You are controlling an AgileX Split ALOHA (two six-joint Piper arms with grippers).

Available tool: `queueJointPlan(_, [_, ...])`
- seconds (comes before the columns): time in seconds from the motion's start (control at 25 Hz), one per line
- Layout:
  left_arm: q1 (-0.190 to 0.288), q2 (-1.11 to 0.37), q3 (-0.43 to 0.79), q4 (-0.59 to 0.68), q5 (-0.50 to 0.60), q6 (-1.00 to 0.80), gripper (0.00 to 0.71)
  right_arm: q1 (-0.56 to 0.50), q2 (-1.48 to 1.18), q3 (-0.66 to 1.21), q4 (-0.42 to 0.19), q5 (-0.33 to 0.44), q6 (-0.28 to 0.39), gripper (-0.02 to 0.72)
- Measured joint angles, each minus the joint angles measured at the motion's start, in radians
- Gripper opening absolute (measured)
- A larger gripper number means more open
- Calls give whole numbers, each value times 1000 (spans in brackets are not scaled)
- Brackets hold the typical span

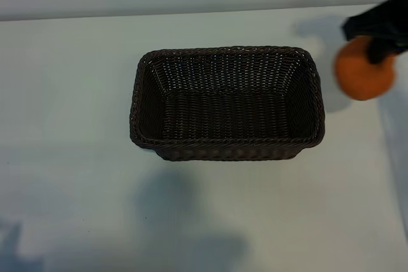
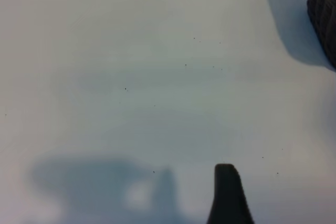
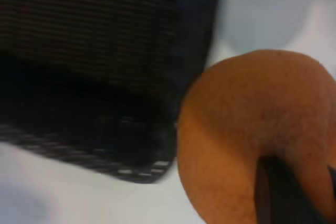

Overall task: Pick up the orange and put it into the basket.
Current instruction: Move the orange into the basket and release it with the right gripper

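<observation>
So, the right gripper (image 1: 376, 46) is seen at the upper right of the exterior view, and its jaws are closed down narrow onto the orange (image 1: 363, 71), which is gripped from the top. The fruit is held up off the tabletop (image 1: 70, 93); a soft shadow is cast on the white surface beside it. It's placed just off the right end of the basket (image 1: 226, 148), near the upper right corner of the rim, not over the inside. In the right wrist view the orange (image 3: 247, 129) fills the lower right, with a dark finger (image 3: 278, 192) pressed into the peel, and the basket (image 3: 94, 77) wall is seen close beside it, blurred.

The orange is basically round, so no real long axis can be picked out, and the stem end can't be made out from any view.

The basket is laid with its long side running left to right across the middle of the exterior frame, opening up, nothing seen inside it.

The left gripper isn't shown in the exterior view. In the left wrist view only one dark fingertip (image 2: 228, 195) pokes in at the bottom edge over bare tabletop; its jaws are spread fairly wide with nothing between them. A bit of the basket (image 2: 323, 14) is caught at the upper right corner there.
</observation>
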Motion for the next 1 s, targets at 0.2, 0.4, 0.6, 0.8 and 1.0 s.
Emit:
queueJointPlan(0.2, [0,0,0,0,0,0,488,159,59,-67,1,1,43,94])
queueJointPlan(0.4, [0,0,0,0,0,0,488,271,171,-140,2,-19,47,94])
queueJointPlan(0.6, [0,0,0,0,0,-1,488,302,293,-176,1,-65,47,94])
queueJointPlan(0.8, [0,0,0,0,0,-1,488,302,387,-177,-3,-103,46,95])
queueJointPlan(1.0, [0,0,0,0,0,-1,488,302,436,-177,-1,-117,46,197])
